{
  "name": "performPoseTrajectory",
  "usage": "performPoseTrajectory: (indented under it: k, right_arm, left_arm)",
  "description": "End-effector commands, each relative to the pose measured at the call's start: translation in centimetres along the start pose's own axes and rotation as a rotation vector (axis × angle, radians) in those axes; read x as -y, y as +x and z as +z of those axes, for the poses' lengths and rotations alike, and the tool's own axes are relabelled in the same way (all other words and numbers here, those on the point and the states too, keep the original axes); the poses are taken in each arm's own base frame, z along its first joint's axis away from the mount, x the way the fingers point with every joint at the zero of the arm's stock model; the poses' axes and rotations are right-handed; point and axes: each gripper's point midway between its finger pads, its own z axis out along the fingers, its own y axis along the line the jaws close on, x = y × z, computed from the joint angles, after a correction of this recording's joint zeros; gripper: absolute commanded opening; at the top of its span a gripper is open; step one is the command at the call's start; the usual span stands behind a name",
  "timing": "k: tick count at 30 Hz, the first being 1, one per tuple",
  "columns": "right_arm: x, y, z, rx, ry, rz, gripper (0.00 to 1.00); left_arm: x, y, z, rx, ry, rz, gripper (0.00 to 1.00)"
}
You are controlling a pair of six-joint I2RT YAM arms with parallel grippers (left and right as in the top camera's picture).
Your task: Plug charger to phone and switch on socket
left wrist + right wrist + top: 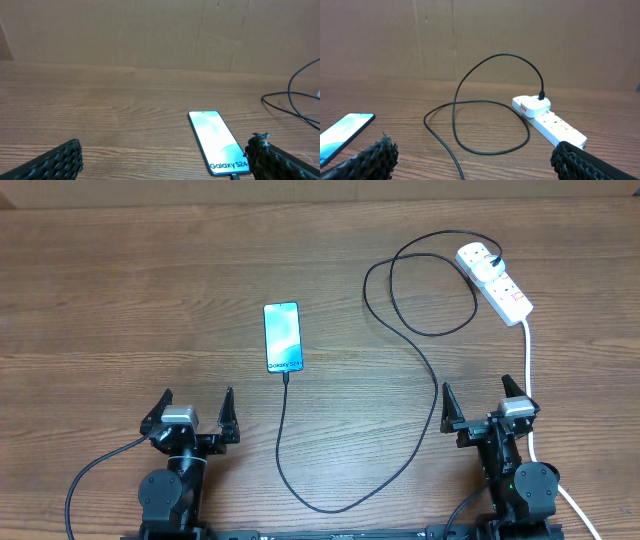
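The phone (282, 337) lies flat mid-table, its blue-cyan screen up and the "Galaxy S24" text at its near end. The black charger cable (432, 385) meets the phone's near end, loops toward the table front, then curls back to a white adapter (532, 105) seated in the far end of the white socket strip (497, 281). My left gripper (197, 402) stands open near the front edge, short of the phone (215, 142). On the right, my other gripper (477, 386) is open too, nothing between its fingers, well short of the strip (552, 125).
The strip's thick white cord (527, 370) runs toward the front just right of my right arm. A cable loop (490, 107) lies on the wood ahead of the right gripper. A brown cardboard wall (150, 35) closes the far side.
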Motion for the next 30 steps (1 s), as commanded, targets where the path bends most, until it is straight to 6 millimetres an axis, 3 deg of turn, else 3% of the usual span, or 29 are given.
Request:
performPoseTrajectory:
  k: [1, 30]
  right_arm:
    - [0.13, 0.11, -0.01, 0.007, 0.006, -0.001, 1.0]
    - [0.94, 0.11, -0.03, 0.007, 0.039, 0.0, 1.0]
  left_arm:
    - [-0.09, -0.07, -0.03, 0.008, -0.002, 0.033, 1.0]
    - [-0.07, -0.07, -0.03, 0.008, -0.001, 0.033, 1.0]
